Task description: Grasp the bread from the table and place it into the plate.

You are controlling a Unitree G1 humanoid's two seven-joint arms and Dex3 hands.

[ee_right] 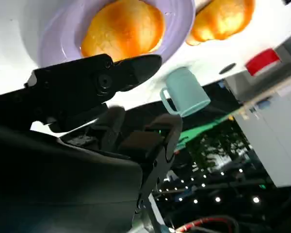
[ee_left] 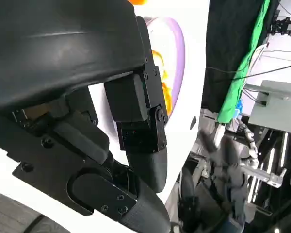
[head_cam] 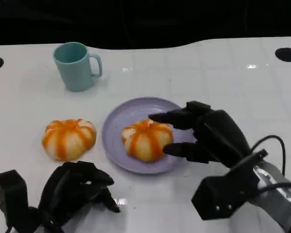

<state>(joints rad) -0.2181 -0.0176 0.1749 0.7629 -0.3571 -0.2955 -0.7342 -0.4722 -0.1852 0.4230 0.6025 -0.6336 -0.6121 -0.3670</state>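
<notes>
Right hand [head_cam: 203,133] extended forward, fingers spread, holding nothing. Left hand [head_cam: 75,189] low, fingers curled inward, empty.

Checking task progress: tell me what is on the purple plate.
One orange-striped bread lies on the purple plate, with the right hand at it. The plate surface under the bread is covered.

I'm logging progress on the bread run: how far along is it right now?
Done: one bread lies on the purple plate. In hand: nothing; the right robot hand sits beside that bread, fingers apart. Left: a second bread lies on the table near the left robot hand, whose fingers are curled in.
</notes>
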